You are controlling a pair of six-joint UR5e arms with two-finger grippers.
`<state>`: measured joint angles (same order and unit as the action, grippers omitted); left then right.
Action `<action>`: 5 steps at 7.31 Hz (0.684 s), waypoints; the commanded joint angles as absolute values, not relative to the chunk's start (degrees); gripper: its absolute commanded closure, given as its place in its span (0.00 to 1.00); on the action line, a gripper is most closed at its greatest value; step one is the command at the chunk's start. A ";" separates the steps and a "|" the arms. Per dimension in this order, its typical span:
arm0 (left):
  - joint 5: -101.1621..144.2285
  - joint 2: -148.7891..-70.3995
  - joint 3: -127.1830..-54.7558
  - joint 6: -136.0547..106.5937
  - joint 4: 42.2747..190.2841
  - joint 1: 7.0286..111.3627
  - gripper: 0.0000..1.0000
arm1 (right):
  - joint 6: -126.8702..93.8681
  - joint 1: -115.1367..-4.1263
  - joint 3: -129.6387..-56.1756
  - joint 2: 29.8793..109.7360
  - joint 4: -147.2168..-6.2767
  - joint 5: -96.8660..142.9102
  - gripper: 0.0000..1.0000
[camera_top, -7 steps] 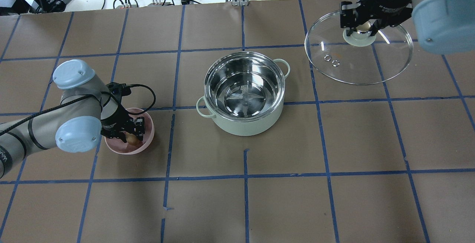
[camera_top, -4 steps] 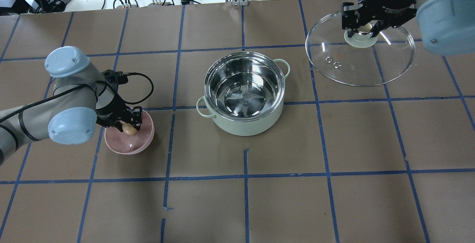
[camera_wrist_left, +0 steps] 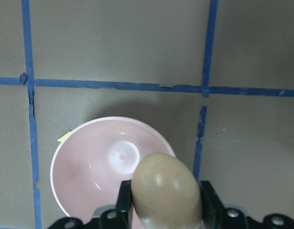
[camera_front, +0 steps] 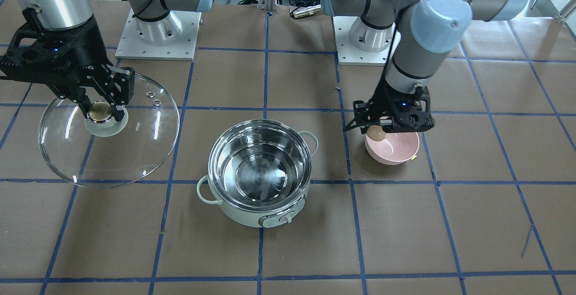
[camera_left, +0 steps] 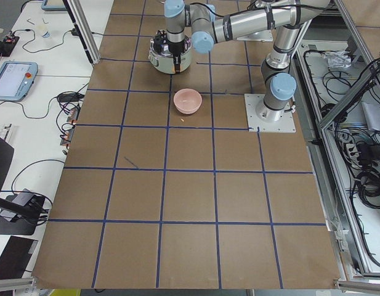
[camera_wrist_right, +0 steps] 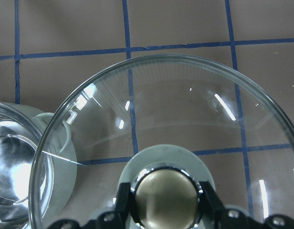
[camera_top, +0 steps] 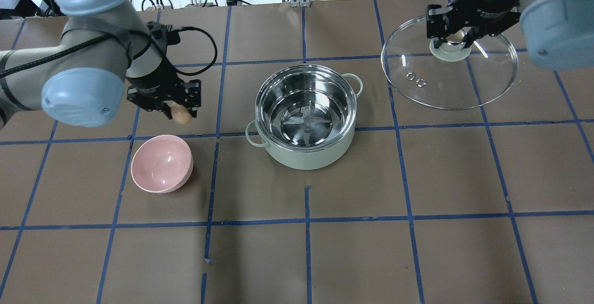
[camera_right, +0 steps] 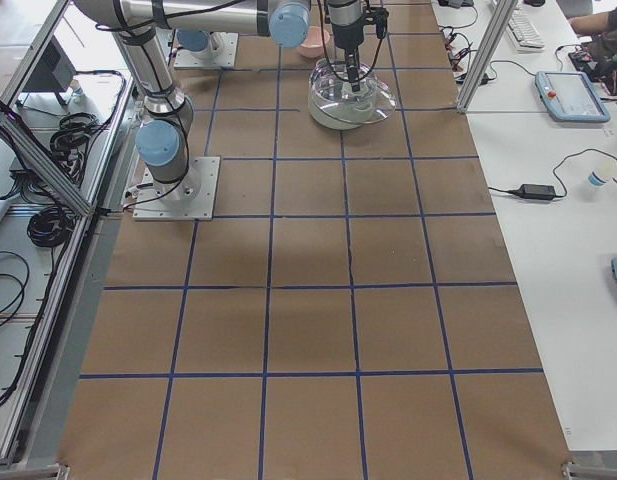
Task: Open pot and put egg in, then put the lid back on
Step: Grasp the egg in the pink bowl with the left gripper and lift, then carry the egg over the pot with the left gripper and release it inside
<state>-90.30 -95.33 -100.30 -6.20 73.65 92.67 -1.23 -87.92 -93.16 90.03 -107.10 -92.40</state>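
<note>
The mint-green pot (camera_top: 307, 159) stands uncovered at the table's middle, its steel inside empty; it also shows in the front view (camera_front: 240, 216). My left gripper (camera_top: 178, 113) is shut on the light-brown egg (camera_top: 182, 117) and holds it in the air above the pot-side edge of a pink bowl, left of the pot. The egg shows in the front view (camera_front: 377, 133) and the left wrist view (camera_wrist_left: 167, 191). My right gripper (camera_top: 452, 39) is shut on the golden knob (camera_wrist_right: 168, 198) of the glass lid (camera_top: 455, 86), held to the pot's far right (camera_front: 135, 151).
The pink bowl (camera_top: 161, 163) sits empty on the table left of the pot, below the egg (camera_wrist_left: 89, 162). Blue tape lines cross the brown table. Cables and boxes lie beyond the far edge. The pot's control panel and knob (camera_front: 279, 218) face the operators' side.
My left gripper has lifted the egg up out of the pink bowl, which is now empty. My right gripper still holds the lid in nearly the same place.
</note>
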 commanded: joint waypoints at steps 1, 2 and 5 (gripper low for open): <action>-90.35 -101.21 -91.88 -17.71 73.57 105.42 0.98 | -1.23 -87.80 -93.16 90.09 -106.79 -92.46 0.50; -90.79 -105.17 -89.84 -19.84 69.21 109.30 0.98 | -1.23 -87.80 -93.16 90.00 -106.79 -92.46 0.50; -90.17 -115.55 -90.26 -20.13 58.20 112.50 0.98 | -1.14 -87.80 -93.16 90.00 -106.70 -92.46 0.50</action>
